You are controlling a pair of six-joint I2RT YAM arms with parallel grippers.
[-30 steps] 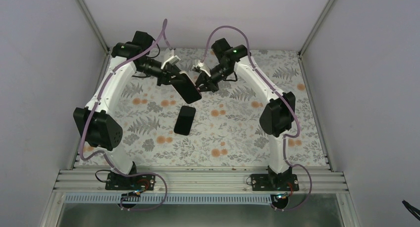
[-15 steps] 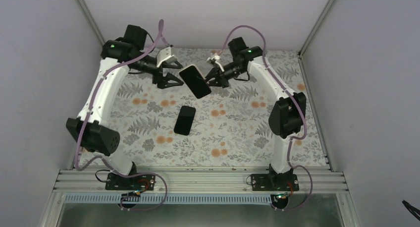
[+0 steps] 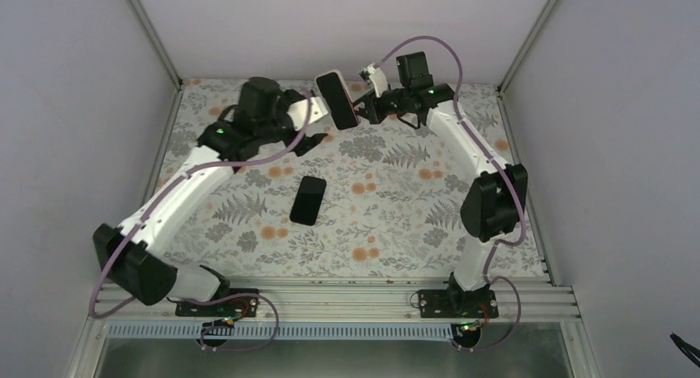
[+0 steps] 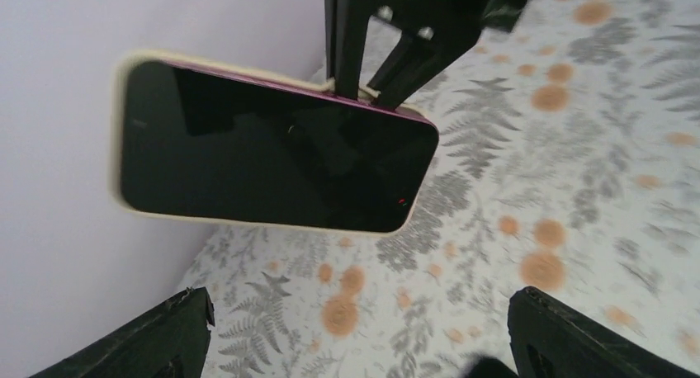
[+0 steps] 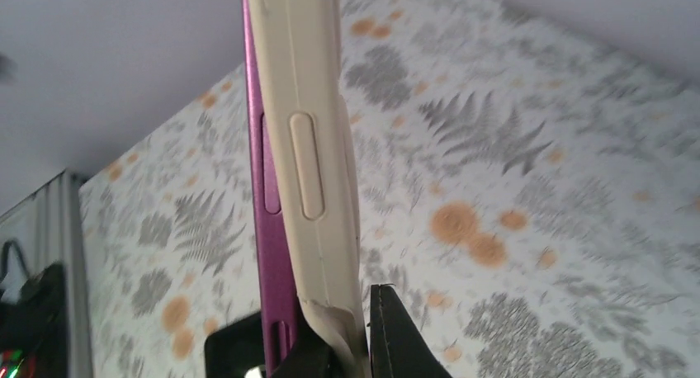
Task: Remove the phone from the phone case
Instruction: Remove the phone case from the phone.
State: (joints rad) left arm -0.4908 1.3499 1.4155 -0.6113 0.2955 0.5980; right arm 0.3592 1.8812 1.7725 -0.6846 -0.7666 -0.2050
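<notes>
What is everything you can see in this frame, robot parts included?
phone: one, black screen with a purple edge, sitting in the case, up in the air near the back wall.
phone case: one, cream, around the phone, clamped at one end.
black slab: one, phone-shaped, lying flat mid-table; I cannot tell what it is.
floral mat: one, grey ferns and orange blooms, covering the table.
rail: one, aluminium, along the near edge.
left arm: white and black, jaws open, facing the phone's screen.
right arm: white and black, jaws shut on the phone case.
</notes>
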